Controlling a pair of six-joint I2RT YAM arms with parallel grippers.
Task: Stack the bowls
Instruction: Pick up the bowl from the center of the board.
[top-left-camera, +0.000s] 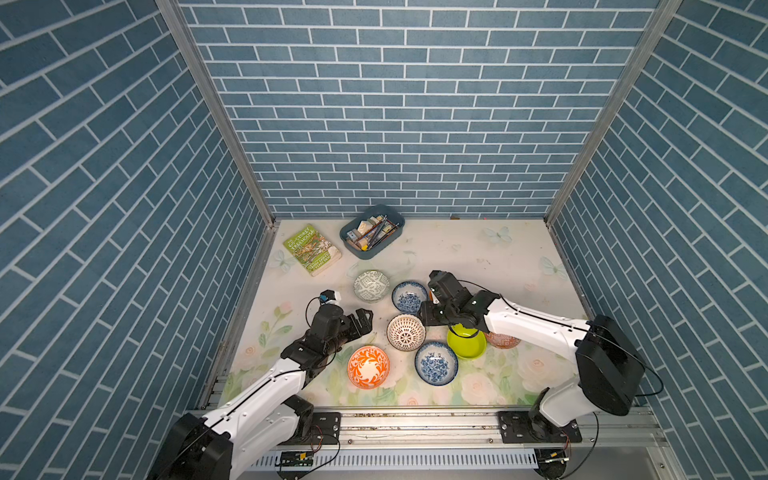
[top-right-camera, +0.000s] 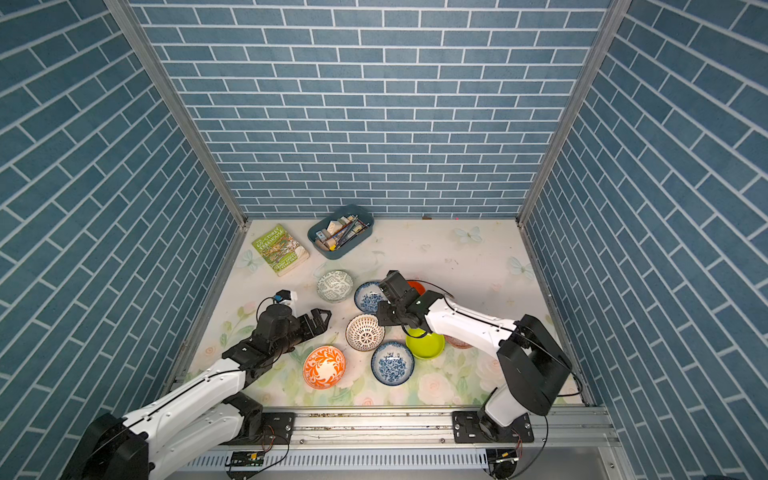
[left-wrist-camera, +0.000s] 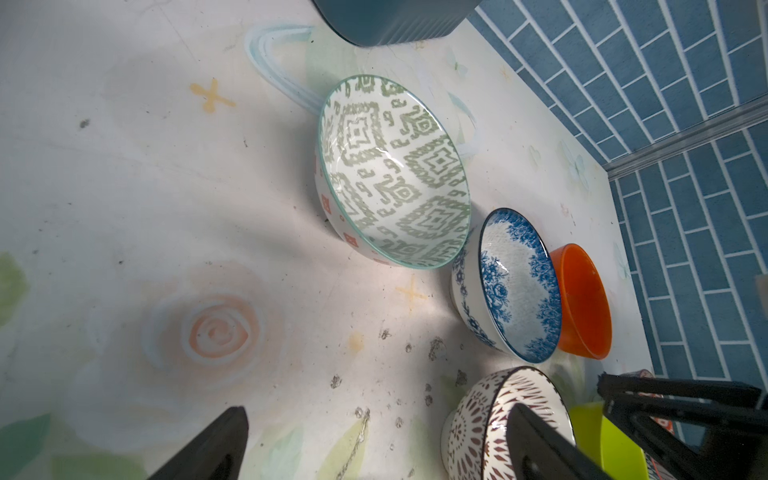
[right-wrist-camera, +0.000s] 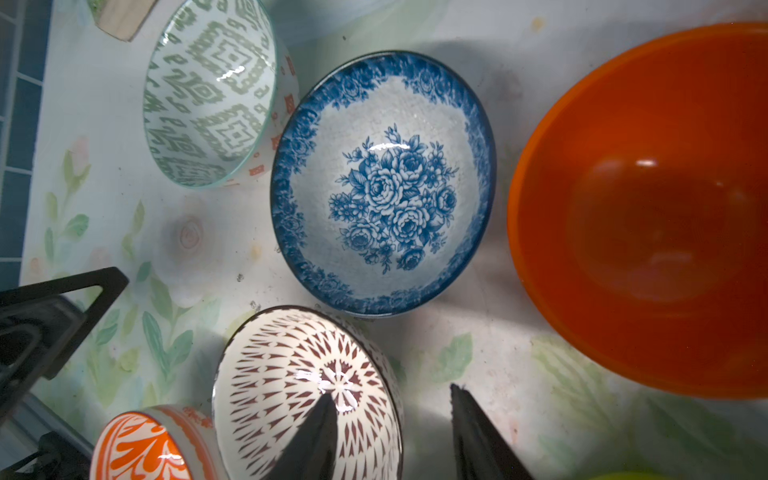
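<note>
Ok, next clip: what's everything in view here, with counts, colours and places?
blue floral bowls: 2, blue-white; one mid-table, one near the front edge
grey-green bowl: 1, grey-green pattern; left of the far blue one
lattice bowl: 1, white, dark lattice; centre
orange-white bowls: 2; one front left, one mostly hidden under the right arm
lime bowl: 1, lime; partly under the right arm
orange bowl: 1, plain orange; beside the far blue one
book: 1, green; back left
tray: 1, blue-grey, holds pencils; back centre
table: 1, pale floral print
left gripper: open, empty, left of the lattice bowl
right gripper: astride the lattice bowl's rim, jaws apart
</note>
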